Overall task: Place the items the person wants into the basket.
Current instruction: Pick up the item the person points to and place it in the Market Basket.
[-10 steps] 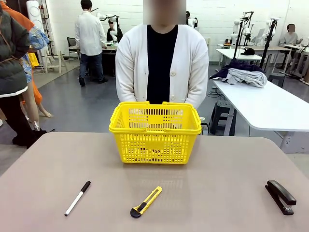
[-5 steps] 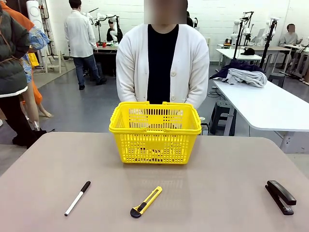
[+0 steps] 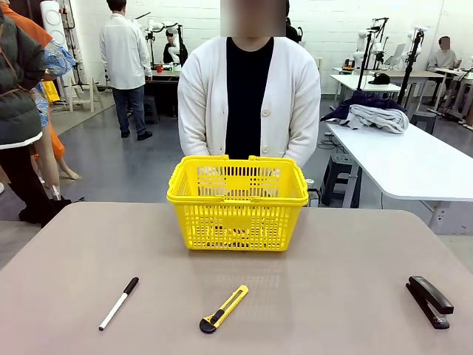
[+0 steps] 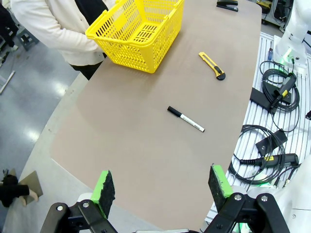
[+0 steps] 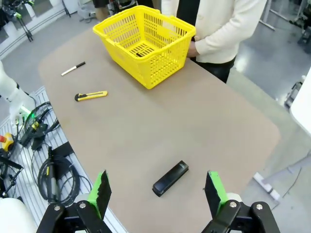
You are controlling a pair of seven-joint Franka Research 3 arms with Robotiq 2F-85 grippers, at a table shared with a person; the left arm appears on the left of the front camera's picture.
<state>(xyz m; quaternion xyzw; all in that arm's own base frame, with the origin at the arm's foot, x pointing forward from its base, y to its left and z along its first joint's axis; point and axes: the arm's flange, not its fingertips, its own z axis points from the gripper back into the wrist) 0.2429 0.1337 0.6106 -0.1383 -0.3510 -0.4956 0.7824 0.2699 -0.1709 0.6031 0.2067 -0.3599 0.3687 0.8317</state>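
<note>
The yellow basket stands at the table's far middle, in front of the person in a white cardigan, whose hands stay low behind it. Something small and dark lies on the basket floor; I cannot tell what it is. The black stapler lies near the front right edge. My right gripper hovers open high above the stapler, which shows between its fingers. My left gripper is open, high over the table's left end, far from the basket.
A white marker with a black cap lies front left and a yellow utility knife front middle. Cables and boxes lie on a rack along the robot's side of the table. A white table stands beyond on the right.
Nothing on the table has moved and the person stands still. In the background, a person in a white coat has walked to the left.
</note>
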